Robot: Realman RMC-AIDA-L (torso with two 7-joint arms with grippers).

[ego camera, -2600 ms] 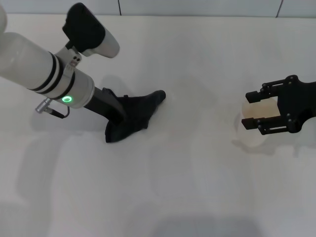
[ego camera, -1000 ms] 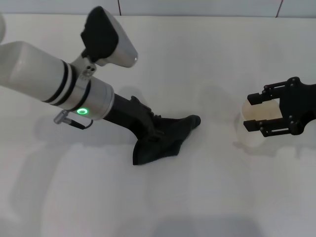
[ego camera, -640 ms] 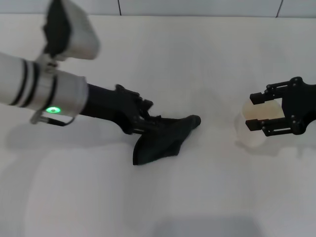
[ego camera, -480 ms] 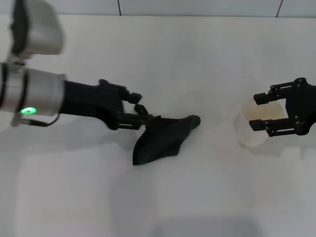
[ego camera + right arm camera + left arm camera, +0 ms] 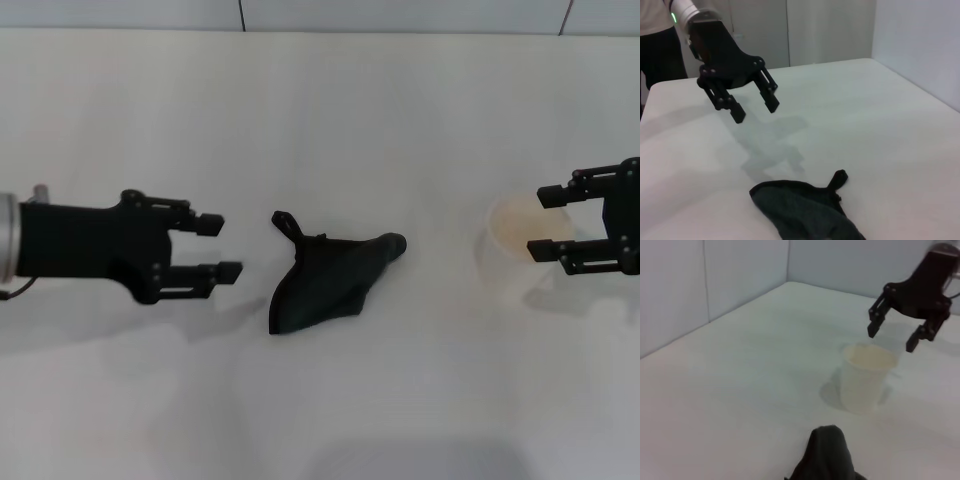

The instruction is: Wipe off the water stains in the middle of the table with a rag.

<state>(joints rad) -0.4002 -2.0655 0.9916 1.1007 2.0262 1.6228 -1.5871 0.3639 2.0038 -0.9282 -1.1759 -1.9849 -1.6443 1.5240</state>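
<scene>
The black-dark green rag [image 5: 325, 280] lies loose on the white table [image 5: 330, 130] near its middle, pointed tail towards the right. My left gripper [image 5: 225, 247] is open and empty, a short way left of the rag and apart from it. My right gripper [image 5: 545, 221] is open and empty at the right edge, just right of a white paper cup [image 5: 508, 245]. The right wrist view shows the rag [image 5: 805, 207] and the left gripper [image 5: 755, 111] above the table. The left wrist view shows the rag's tip [image 5: 827, 455]. No orange water stain shows in any view.
In the left wrist view the cup [image 5: 867, 377] stands upright with the right gripper [image 5: 892, 339] hovering behind it. Grey wall panels [image 5: 715, 275] run along the table's far edge. A person's dark clothing [image 5: 660, 55] shows beyond the table in the right wrist view.
My left gripper dragged the rag to the right, then let go of it and drew back left, open. My right gripper has backed off to the right, away from the cup.
</scene>
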